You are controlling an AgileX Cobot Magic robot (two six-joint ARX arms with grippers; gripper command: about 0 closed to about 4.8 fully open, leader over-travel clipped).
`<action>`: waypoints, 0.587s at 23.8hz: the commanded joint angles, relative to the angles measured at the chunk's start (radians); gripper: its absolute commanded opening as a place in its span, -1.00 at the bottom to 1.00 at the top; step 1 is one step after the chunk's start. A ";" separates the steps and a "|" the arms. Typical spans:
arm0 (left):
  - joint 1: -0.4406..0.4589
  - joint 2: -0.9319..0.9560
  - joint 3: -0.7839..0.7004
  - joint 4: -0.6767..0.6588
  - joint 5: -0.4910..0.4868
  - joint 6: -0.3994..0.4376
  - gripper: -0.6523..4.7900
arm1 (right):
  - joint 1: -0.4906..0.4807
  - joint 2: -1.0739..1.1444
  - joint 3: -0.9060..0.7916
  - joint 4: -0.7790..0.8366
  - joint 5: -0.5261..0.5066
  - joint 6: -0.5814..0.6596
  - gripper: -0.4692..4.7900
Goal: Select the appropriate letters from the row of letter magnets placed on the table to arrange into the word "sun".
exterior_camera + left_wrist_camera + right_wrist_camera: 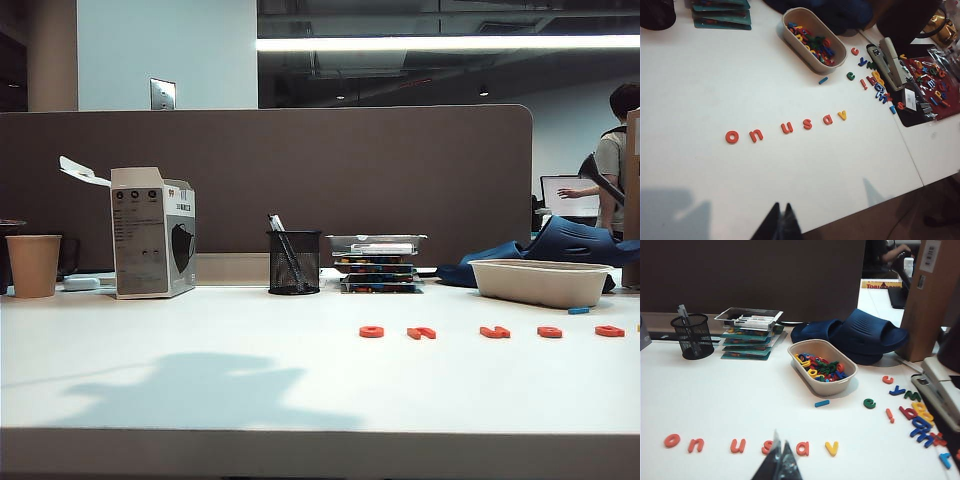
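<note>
Orange-red letter magnets (781,128) are still lying in one row on the white table (715,75), reading o, n, u, s, a, right of centre in the exterior view; nothing is being spelled yet. The left gripper (779,223) is hovering clenched and empty near the front edge. The right gripper (778,460) is hanging clenched, empty, in front of the s (768,446).

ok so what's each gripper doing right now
left gripper: jaws shut, empty, above the white table.
right gripper: jaws shut, empty, above the orange-red letter magnets.
</note>
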 commanded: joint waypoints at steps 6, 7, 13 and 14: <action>-0.002 -0.002 0.004 0.006 -0.006 0.004 -0.78 | 0.001 0.494 0.457 -0.280 -0.005 0.053 -0.84; -0.002 -0.002 0.004 0.006 -0.006 0.004 -0.78 | 0.003 0.602 0.531 -0.327 -0.010 0.093 -0.84; -0.002 -0.002 0.004 0.006 -0.007 0.004 -0.78 | 0.071 0.918 0.710 -0.400 -0.041 0.114 -0.83; -0.002 -0.002 0.004 0.006 -0.007 0.004 -0.78 | 0.097 1.004 0.748 -0.403 -0.040 0.115 -0.76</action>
